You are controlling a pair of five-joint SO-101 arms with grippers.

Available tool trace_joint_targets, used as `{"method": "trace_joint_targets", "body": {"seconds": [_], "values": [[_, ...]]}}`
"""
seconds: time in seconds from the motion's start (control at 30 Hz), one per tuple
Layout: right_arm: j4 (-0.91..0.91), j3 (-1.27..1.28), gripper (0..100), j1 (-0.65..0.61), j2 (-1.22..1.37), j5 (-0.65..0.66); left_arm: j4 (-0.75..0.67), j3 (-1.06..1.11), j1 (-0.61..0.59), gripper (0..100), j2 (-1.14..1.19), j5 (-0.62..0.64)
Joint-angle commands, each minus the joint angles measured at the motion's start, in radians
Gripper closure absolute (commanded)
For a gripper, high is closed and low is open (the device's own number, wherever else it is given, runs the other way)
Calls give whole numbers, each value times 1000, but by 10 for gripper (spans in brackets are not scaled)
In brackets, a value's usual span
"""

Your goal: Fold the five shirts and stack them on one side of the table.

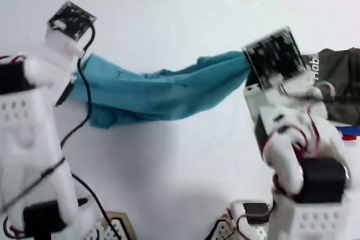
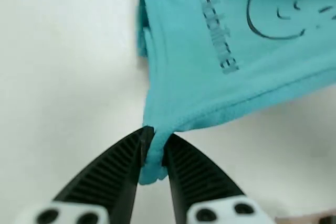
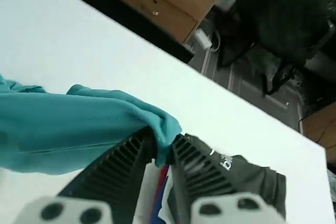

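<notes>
At the near edge of the table (image 1: pixel 180 184), two white arms stood side by side, each with one end of the teal shirt (image 1: pixel 163 91) in its grip. The left gripper (image 2: pixel 155 132) was closed on a small bunched fold at a hemmed corner, pinched between ribbed black jaws. The right gripper (image 3: pixel 163 142) was clamped on a gathered tip at the opposite end.

The shirt's long axis ran straight across the table from one gripper to the other. It was raised at both held ends, and its sagging middle rested on the surface. Each arm was nearest its own end, so neither had to reach. The coming move likely depended on both ends travelling together, square to that axis.

The cloth was a soft, matte knit with a stitched hem and a dark line print, creased in long lengthwise folds. The tabletop was smooth and white.

Farther right, just beside the right gripper, lay a dark shirt (image 1: pixel 337 77) with red and blue cloth beneath it. Whether it was folded could not be told.
</notes>
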Motion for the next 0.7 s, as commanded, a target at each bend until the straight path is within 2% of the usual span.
{"method": "trace_joint_targets", "body": {"seconds": [0.0,0.1,0.23,0.5,0.67], "values": [[-28,-74,978,70,-39,9,21,-54,28,976,-163,11],[-71,-94,978,139,-44,18,21,-53,77,976,-288,9],[-142,-132,978,183,-38,97,5,2,100,976,-377,11],[-268,-190,978,278,-39,186,-218,260,100,976,-390,12],[-403,-196,978,321,-42,315,-221,243,101,976,-397,14]]}}
